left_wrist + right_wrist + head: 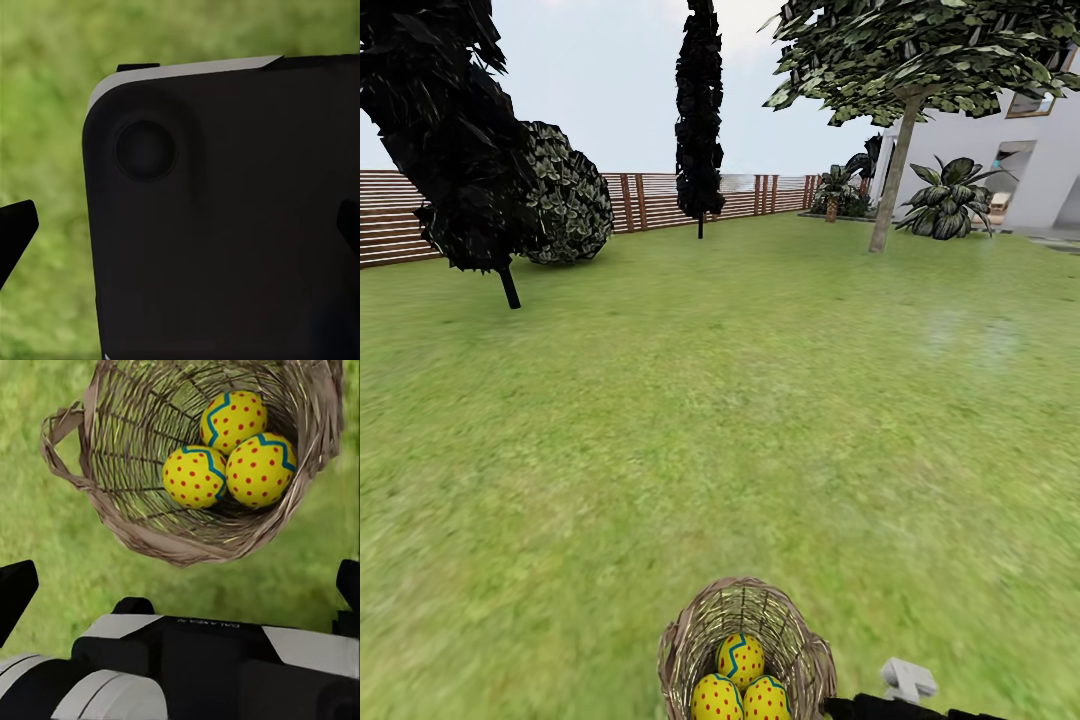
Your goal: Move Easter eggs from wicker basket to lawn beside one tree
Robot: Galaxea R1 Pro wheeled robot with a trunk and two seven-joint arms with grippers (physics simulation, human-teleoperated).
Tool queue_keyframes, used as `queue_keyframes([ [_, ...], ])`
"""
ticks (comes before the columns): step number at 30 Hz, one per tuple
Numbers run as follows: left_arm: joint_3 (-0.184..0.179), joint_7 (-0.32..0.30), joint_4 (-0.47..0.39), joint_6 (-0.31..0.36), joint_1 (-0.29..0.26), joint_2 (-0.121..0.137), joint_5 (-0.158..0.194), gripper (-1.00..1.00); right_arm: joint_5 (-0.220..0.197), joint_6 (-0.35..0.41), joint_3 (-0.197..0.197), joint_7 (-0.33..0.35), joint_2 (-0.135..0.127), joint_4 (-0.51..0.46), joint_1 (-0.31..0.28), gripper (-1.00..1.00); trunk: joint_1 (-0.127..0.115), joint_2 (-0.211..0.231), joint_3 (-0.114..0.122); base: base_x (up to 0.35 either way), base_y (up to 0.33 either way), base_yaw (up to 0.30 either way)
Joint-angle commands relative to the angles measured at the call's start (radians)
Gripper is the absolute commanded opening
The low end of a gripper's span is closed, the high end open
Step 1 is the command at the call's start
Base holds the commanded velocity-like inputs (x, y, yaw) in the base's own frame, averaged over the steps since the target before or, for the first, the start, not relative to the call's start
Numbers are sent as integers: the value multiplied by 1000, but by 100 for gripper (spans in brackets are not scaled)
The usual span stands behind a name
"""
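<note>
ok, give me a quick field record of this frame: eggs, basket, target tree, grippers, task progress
eggs: three Easter eggs, all inside the basket, bunched together
basket: wicker basket on the lawn, directly in front of the robot
tree: grey-trunk tree far across the lawn, ahead and to the right
other plants: dark conical trees, round bush by the fence
right gripper: dark finger tip at each frame edge, spread wide apart, holding nothing
left gripper: finger tips also wide apart, black robot panel between
progress: no egg removed yet

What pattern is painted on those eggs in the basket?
Yellow Easter eggs with red dots and a blue-green zigzag band, clearest in the right wrist view.
</note>
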Motion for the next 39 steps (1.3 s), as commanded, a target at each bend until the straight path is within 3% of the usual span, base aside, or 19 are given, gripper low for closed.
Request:
queue_keyframes([
  [1, -1, -1, 1, -3, -1, 0, -1, 100, -9, 6, -9, -8, 0, -1, -2, 100, 0, 0, -1, 0, 0, 0],
  [5, -1, -1, 1, -3, -1, 0, -1, 100, -9, 5, -26, -55, -1, -1, -11, 100, 0, 0, -1, 0, 0, 0],
  [11, 0, -1, -3, -3, -1, -1, -1, 100, -11, -4, -32, -195, 4, -1, -17, 100, 0, 0, -1, 0, 0, 0],
  [29, 3, 2, -35, -3, -1, 6, 3, 100, -9, -7, -24, -306, 6, 0, -73, 100, 0, 0, -1, 0, 0, 0],
  [34, 9, -3, -190, 13, 2, 18, 7, 100, -10, -7, -21, -310, 7, 0, -84, 100, 0, 0, -1, 0, 0, 0],
  [36, 11, -4, -305, 51, 6, 55, 8, 100, -10, -7, -21, -312, 7, 0, -85, 100, 0, 0, -1, 0, 0, 0],
  [37, 12, -6, -399, 101, 10, 91, 12, 100, -10, -7, -20, -312, 7, 0, -86, 100, 0, 0, -1, 0, 0, 0],
  [39, 13, -12, -503, 159, 14, 131, 23, 100, -9, -7, -20, -313, 7, 0, -86, 100, 0, 0, -1, 0, 0, 0],
])
